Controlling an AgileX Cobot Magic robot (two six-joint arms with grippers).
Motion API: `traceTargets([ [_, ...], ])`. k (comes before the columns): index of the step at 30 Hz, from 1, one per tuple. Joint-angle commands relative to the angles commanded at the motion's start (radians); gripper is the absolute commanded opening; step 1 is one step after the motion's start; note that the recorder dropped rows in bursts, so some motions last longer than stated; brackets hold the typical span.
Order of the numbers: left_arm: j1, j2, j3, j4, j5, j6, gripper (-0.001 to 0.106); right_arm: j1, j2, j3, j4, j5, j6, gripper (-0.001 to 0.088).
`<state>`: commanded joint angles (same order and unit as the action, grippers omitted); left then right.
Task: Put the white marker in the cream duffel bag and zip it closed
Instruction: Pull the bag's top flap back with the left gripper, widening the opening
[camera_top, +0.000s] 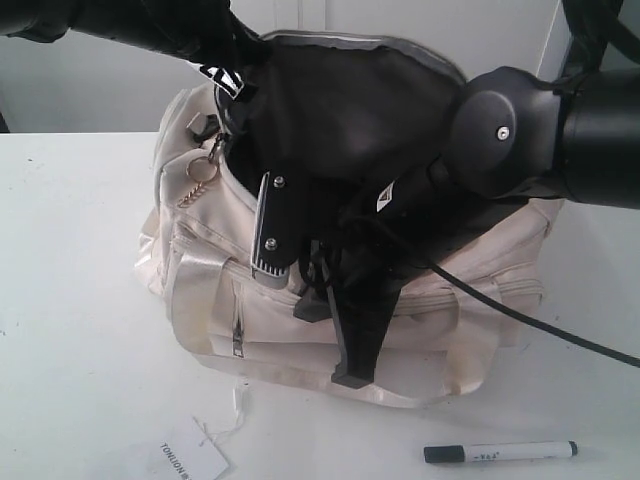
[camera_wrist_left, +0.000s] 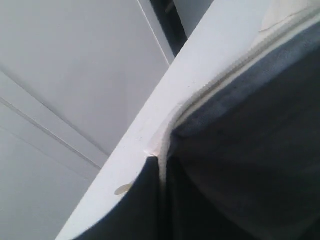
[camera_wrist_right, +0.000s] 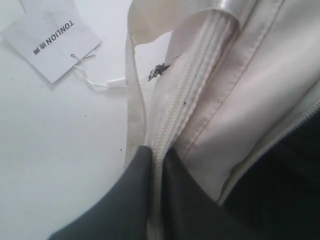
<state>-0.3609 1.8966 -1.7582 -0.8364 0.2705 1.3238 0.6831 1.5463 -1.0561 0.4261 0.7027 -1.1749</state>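
Observation:
The cream duffel bag (camera_top: 290, 310) stands mid-table with its top open and the black lining (camera_top: 340, 100) showing. My left gripper (camera_wrist_left: 161, 162) is shut on the bag's zipper rim (camera_wrist_left: 210, 87) at the raised back-left edge (camera_top: 236, 92). My right gripper (camera_wrist_right: 157, 155) reaches down over the front of the bag (camera_top: 338, 330) and is shut on the front zipper edge (camera_wrist_right: 185, 100). The white marker (camera_top: 500, 452) with its black cap lies on the table in front of the bag to the right, apart from both grippers.
A white paper hang tag (camera_top: 195, 460) (camera_wrist_right: 50, 37) on a string lies on the table before the bag's left corner. A gold ring pull (camera_top: 203, 172) hangs at the bag's left end. A black cable (camera_top: 540, 325) trails from the right arm.

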Motion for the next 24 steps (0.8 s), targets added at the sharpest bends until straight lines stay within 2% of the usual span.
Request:
traceTargets([
  [12,0.0,0.0,0.0,0.0,-0.201,0.016,0.0,0.0,0.0,0.0,-0.019,0.017,-0.036,0.0],
  [24,0.0,0.0,0.0,0.0,-0.186,0.016,0.0,0.0,0.0,0.0,-0.019,0.048,-0.041,0.0],
])
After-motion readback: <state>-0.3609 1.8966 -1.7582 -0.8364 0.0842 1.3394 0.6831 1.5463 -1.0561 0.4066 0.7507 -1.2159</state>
